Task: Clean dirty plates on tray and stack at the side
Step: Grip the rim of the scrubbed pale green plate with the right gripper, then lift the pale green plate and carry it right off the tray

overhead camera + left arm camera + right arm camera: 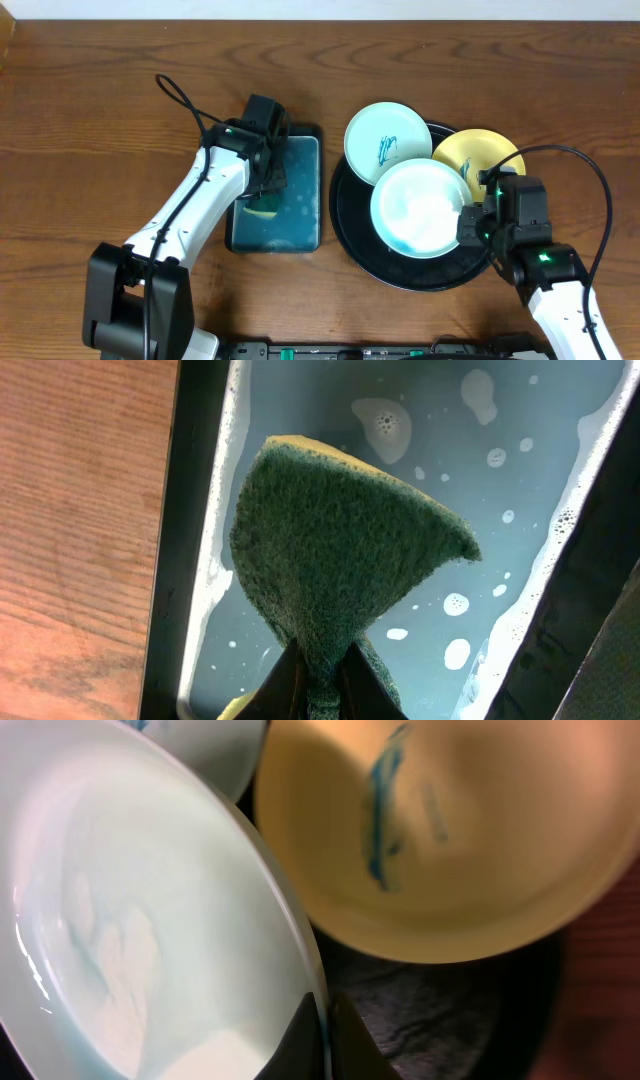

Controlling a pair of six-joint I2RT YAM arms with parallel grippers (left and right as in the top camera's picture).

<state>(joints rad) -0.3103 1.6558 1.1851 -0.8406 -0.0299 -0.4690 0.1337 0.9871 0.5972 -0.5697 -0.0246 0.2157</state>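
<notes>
Toward the right of the brown wooden bench [100, 120], the large round glossy black tray [345, 215] carried all three small round plates. The nearest mint-white plate [418, 208], its face smeared white with only a faint teal trace, lay over the edges of the other two. The right pincer [468, 225] was closed narrowly on its right rim. Behind it, the second mint-white plate [387, 142], marked with a teal scribble, overhung the tray's far-left rim. The yellow plate [478, 155] sat at the far right, just beyond that pincer.

Left of the black tray, the left pincer [265, 195] was clamped on a green-and-yellow scouring sponge [340, 570] over the rectangular teal tray [300, 215] of soapy water. Whether the sponge touched the water could not be told.

From overhead the sponge showed only as a small green patch with a yellow strip under the arm. The left wrist view showed its rough green face pinched into a fan, with foam bubbles below. The right wrist view showed the fingertips nipping the plate's rim and a teal stroke on the yellow plate, which was barely legible from above.

Only a narrow strip of bench separated the two trays. Open wood lay along the far edge, at the far left, and to the right of the black tray.
</notes>
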